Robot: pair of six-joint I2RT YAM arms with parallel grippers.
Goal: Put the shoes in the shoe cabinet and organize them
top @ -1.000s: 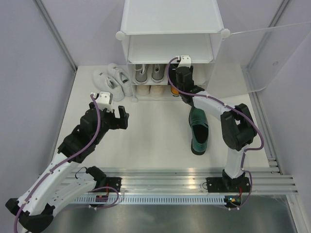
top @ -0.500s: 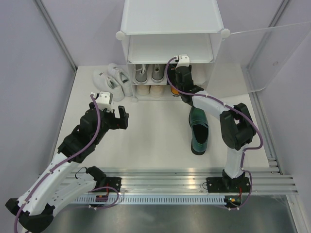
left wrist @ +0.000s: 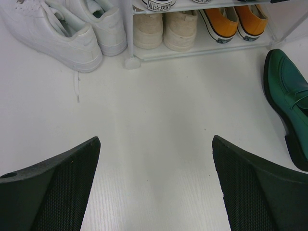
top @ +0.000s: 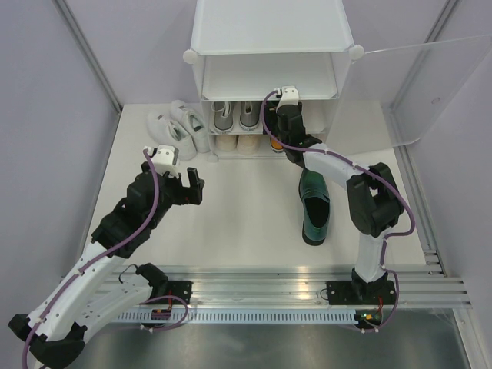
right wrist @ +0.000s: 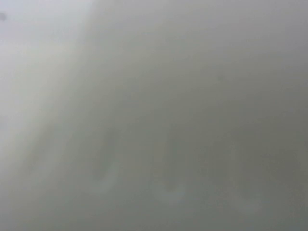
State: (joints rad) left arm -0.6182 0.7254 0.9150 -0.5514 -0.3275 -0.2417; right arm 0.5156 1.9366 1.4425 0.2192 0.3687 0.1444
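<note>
While your left gripper point(top: 182, 187) hangs over the table point(top: 246, 223) with its jaws spread wide and nothing between them, your right gripper point(top: 287, 115) reaches into the shoe cabinet point(top: 273, 46) on its right side. Its wrist view is only grey blur, so you cannot tell how those jaws stand. White sneakers point(left wrist: 62, 29) sit on the table just left of the cabinet. Inside, the cream pair point(left wrist: 166, 30) and the orange pair point(left wrist: 233, 21) stand side by side on the bottom shelf, with the grey lace-ups point(top: 234, 115) on the shelf above. One green shoe point(top: 315, 209) lies on the table beneath your right forearm.
</note>
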